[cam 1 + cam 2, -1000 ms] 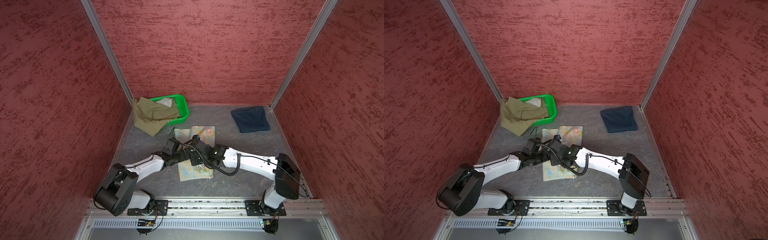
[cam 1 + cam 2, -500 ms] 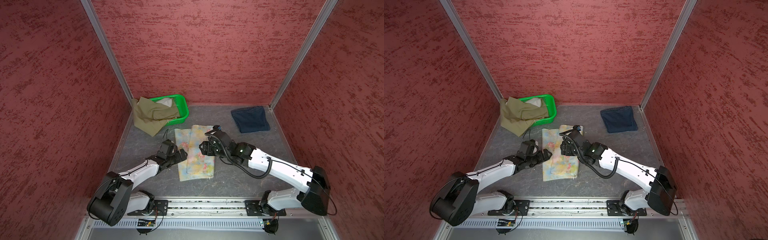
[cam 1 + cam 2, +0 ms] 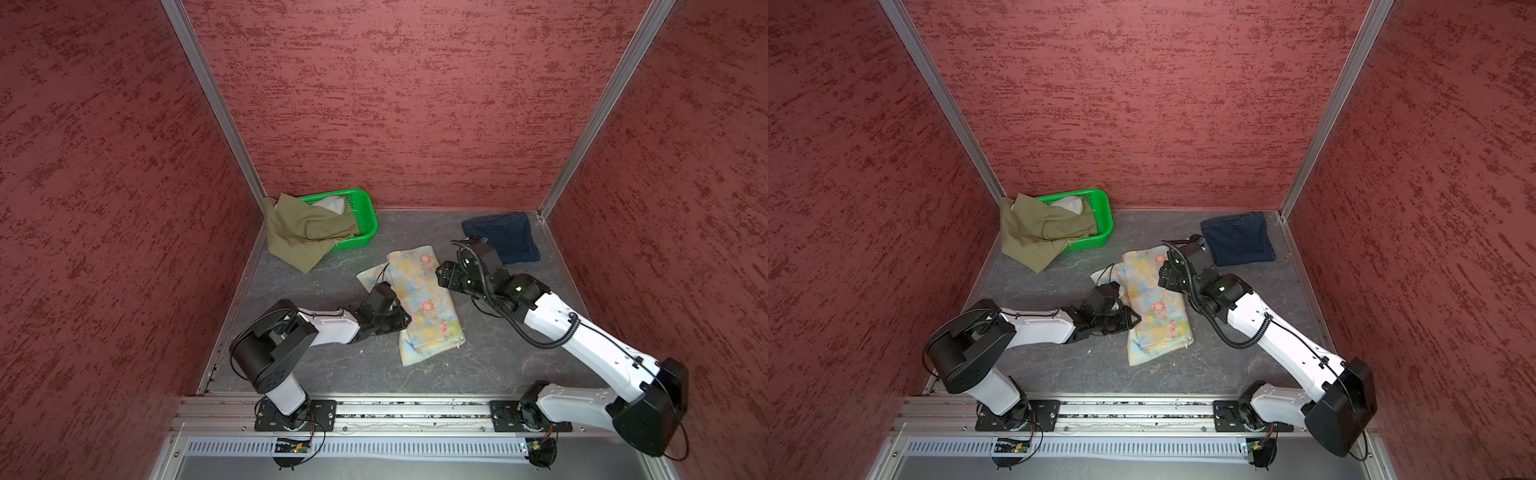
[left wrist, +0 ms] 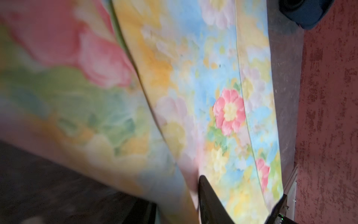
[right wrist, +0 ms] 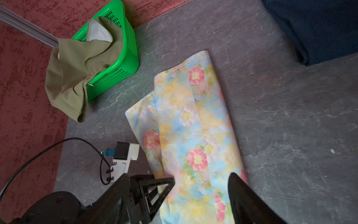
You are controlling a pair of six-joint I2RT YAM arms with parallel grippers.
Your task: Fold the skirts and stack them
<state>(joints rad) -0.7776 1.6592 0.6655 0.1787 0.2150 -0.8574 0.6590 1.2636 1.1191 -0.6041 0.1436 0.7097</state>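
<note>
The pale floral skirt [image 3: 419, 299] [image 3: 1154, 307] lies on the table folded lengthwise into a long strip. My left gripper [image 3: 401, 322] [image 3: 1129, 320] sits low at its near left edge. In the left wrist view the floral cloth [image 4: 213, 77] fills the gap beside one black finger [image 4: 209, 199], so the jaws hold that edge. My right gripper [image 3: 442, 276] [image 5: 178, 194] hovers open over the strip's right side, with nothing in it. The dark blue denim skirt [image 3: 500, 243] [image 5: 319, 29] lies folded at the back right. The olive skirt [image 3: 303, 232] [image 5: 77, 67] hangs crumpled over the basket.
A green perforated basket [image 3: 361, 216] [image 3: 1100, 216] stands at the back left corner, with white cloth inside. Red walls close in three sides of the grey table. A metal rail with both arm bases runs along the front edge.
The right gripper let go of the floral skirt, opened and pulled back to the right. The left gripper closed in on the skirt's left edge. The skirt now lies further right and aslant.
</note>
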